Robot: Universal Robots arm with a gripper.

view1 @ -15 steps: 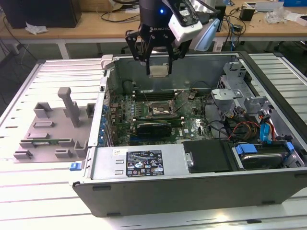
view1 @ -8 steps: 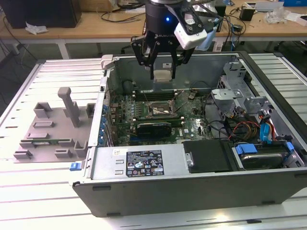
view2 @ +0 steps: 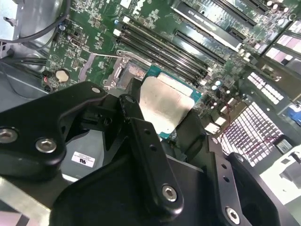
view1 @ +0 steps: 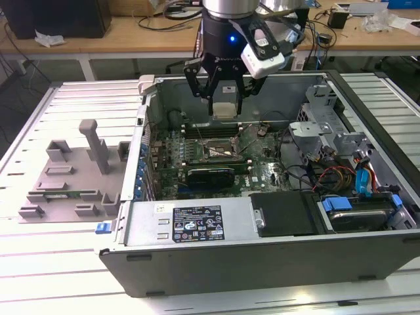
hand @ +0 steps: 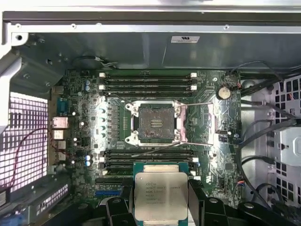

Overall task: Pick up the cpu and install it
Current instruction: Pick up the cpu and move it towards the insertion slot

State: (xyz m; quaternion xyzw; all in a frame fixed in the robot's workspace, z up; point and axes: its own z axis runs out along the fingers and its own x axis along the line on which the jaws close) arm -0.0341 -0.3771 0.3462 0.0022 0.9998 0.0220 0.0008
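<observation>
the tool (view1: 224, 109) hung over the open computer case (view1: 275, 262) with its fingers (hand: 198, 195) closed on opposite edges of the cpu (hand: 161, 195). the chip was held flat, silver lid up, well clear of the board. the socket (hand: 155, 123) lay on the motherboard (hand: 211, 141) with its contact bed bare, between two banks of memory slots. in the exterior view the cpu sat above the socket and a little toward the case's back wall, so the gap between them looked mostly downward with a small offset toward the front of the case. that is a judgement, not a measure. in the first wrist view the chip's edges looked roughly square to the socket's frame. the case rested on the ribbed worktop (view1: 52, 275).
</observation>
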